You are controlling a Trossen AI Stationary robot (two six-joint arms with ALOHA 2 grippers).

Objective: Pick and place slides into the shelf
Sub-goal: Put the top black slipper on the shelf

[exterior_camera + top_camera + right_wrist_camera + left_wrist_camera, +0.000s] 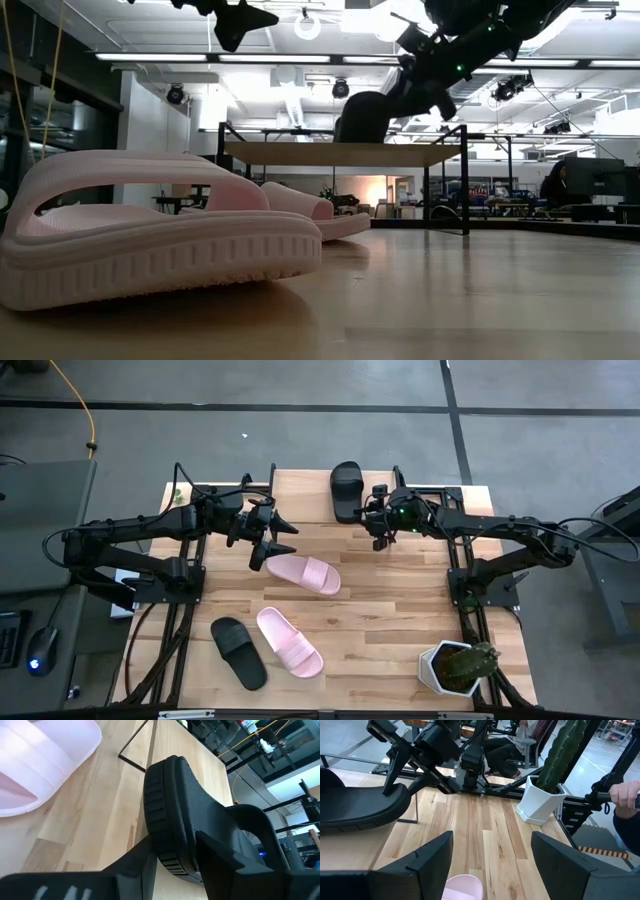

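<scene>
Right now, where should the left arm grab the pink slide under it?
Probably by the wide strap of the pink slide, coming straight down. It lies flat, sole down, so the strap arches up. The left end effector, open, hovers just beside it.

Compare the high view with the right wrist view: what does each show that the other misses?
Only the high view shows the left gripper open above the table's middle, the second black slide and second pink slide near the front edge, and the potted cactus. Only the right wrist view shows the right gripper's fingers clamped on the black slide, tilted over the shelf. Both show that slide, the gripper, the shelf and the middle pink slide.
</scene>
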